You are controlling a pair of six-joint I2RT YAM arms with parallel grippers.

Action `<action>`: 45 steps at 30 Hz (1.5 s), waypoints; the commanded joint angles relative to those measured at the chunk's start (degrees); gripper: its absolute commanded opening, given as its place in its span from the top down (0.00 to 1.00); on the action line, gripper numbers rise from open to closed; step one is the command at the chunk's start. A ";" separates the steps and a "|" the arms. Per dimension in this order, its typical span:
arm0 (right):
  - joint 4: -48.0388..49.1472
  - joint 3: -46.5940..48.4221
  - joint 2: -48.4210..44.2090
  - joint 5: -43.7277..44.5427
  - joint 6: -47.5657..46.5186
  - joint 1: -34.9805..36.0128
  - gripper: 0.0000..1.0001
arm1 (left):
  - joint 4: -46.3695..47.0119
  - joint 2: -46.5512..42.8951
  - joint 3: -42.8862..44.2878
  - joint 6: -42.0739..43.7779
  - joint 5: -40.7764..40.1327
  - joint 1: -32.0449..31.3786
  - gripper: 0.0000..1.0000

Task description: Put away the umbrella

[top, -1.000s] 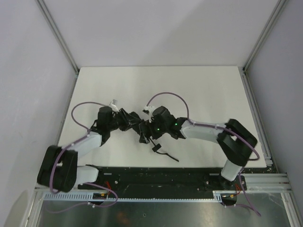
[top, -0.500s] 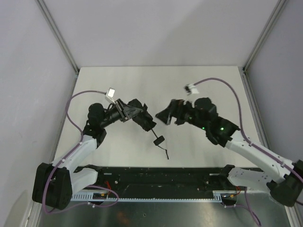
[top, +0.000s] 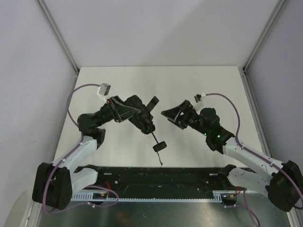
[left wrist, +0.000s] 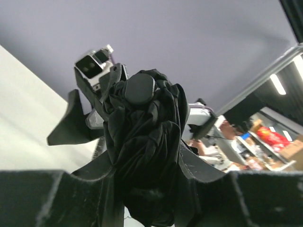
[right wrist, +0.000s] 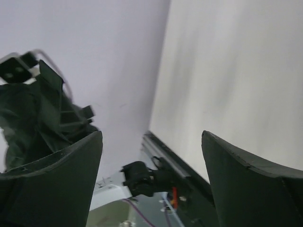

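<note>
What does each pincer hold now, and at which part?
The left pincer grips the umbrella by its bunched canopy. The right pincer is open and holds nothing.

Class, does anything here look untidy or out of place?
Yes: the umbrella is a crumpled bunch of fabric in the left gripper, its shaft sticking out with the handle hanging loose.
</note>
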 commanded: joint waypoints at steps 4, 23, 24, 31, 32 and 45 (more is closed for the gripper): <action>28.13 -3.40 0.95 5.55 8.24 7.40 0.10 | 30.23 0.74 2.05 -14.67 3.41 -0.66 1.00; 53.96 -5.23 11.47 9.97 11.22 10.81 0.32 | 30.33 0.09 2.37 -16.48 1.77 -1.29 1.00; 54.58 -5.12 11.92 9.80 12.07 10.39 0.34 | 30.33 -0.03 2.19 -16.52 1.74 -1.30 1.00; 59.29 -4.73 16.20 9.43 16.76 9.03 0.45 | 30.33 -0.68 1.68 -16.69 1.37 -1.66 1.00; 60.19 -4.56 16.88 9.22 17.13 8.84 0.48 | 30.33 -0.77 1.63 -16.72 1.31 -1.75 1.00; 59.09 -3.24 12.00 0.23 6.22 7.45 1.00 | 27.84 0.13 -0.50 -16.83 -1.40 -0.59 1.00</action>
